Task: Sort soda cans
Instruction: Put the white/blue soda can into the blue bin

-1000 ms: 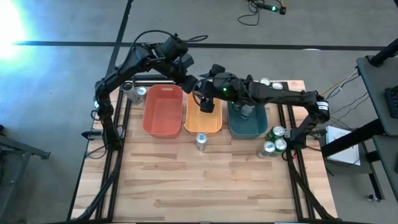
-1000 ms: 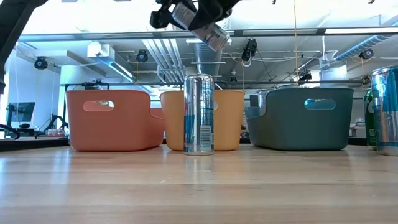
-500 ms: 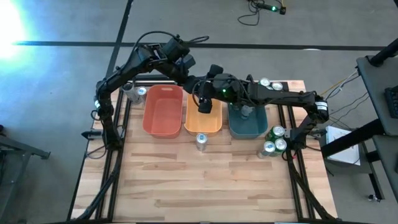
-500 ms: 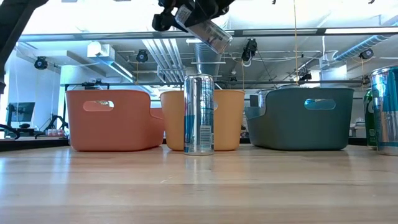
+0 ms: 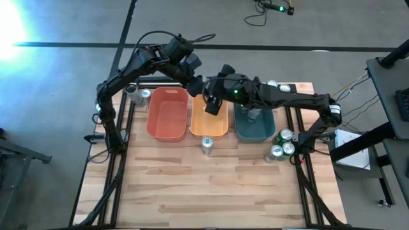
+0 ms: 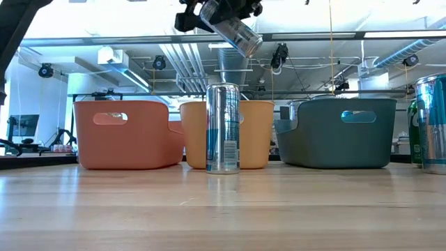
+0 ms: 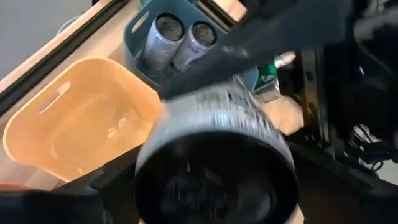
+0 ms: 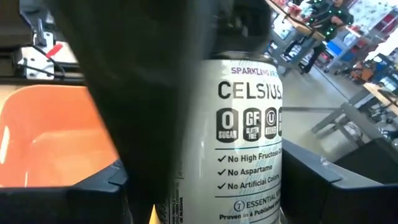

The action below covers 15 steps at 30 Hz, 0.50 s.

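Upright can (image 6: 223,127) hides orange bin (image 6: 256,132); left gripper's (image 5: 195,82) grip unclear.

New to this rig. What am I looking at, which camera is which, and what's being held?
Two robot arms work at a wooden table. The high view looks straight down, the low view looks level across the tabletop, and each wrist view comes from a camera on that arm.

Three bins stand in a row: red bin, orange bin and teal bin. One can stands in front of the orange bin, and more cans are grouped by the table's right edge. Two cans are in the teal bin.

The right end effector appears to grip a tilted can in the air above the orange bin. The left end effector is close beside it.
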Each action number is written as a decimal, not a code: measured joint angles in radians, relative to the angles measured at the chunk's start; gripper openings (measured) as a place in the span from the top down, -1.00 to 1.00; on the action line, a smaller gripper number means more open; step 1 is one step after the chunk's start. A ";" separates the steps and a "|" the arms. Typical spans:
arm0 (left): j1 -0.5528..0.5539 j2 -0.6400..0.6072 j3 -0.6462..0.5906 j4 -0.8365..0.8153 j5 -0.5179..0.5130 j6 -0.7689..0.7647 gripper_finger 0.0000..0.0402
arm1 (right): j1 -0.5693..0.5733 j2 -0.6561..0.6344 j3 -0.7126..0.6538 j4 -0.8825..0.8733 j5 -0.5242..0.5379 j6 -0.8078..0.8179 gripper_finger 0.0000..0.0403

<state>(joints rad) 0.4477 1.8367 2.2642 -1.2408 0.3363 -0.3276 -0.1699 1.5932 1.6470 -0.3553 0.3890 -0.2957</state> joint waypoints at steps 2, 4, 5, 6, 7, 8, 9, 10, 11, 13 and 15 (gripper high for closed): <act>0.000 -0.013 0.001 0.016 0.000 0.006 -0.68 | 0.000 -0.021 0.000 -0.016 0.000 0.018 -0.23; 0.002 -0.031 0.001 0.042 -0.001 0.007 -0.70 | 0.000 -0.046 0.000 -0.052 0.004 0.040 -0.23; 0.003 -0.043 0.001 0.064 -0.002 0.010 -0.70 | 0.000 -0.061 0.000 -0.072 0.004 0.050 -0.23; 0.003 -0.055 0.001 0.086 -0.003 0.015 -0.70 | 0.000 -0.074 0.000 -0.096 0.005 0.067 -0.23; 0.004 -0.069 0.001 0.106 -0.004 0.025 -0.71 | 0.002 -0.087 -0.001 -0.117 0.005 0.079 -0.23; 0.004 -0.086 0.001 0.131 -0.005 0.039 -0.71 | 0.005 -0.104 -0.002 -0.138 0.006 0.099 -0.23; 0.002 -0.100 0.001 0.157 -0.005 0.056 -0.71 | 0.007 -0.118 -0.003 -0.163 0.003 0.109 -0.23; -0.003 -0.113 0.002 0.181 -0.005 0.074 -0.71 | 0.013 -0.135 -0.005 -0.185 0.003 0.122 -0.23; -0.009 -0.125 0.002 0.203 -0.005 0.094 -0.71 | 0.020 -0.155 -0.010 -0.203 0.000 0.129 -0.23; -0.021 -0.138 0.003 0.236 -0.005 0.129 -0.71 | 0.037 -0.200 -0.027 -0.228 -0.004 0.148 -0.23; -0.031 -0.141 0.002 0.271 -0.004 0.134 -0.71 | 0.057 -0.253 -0.062 -0.235 -0.004 0.178 -0.23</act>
<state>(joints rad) 0.4167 1.6962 2.2665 -0.9699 0.3327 -0.1938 -0.1133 1.3405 1.5846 -0.5901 0.3847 -0.1176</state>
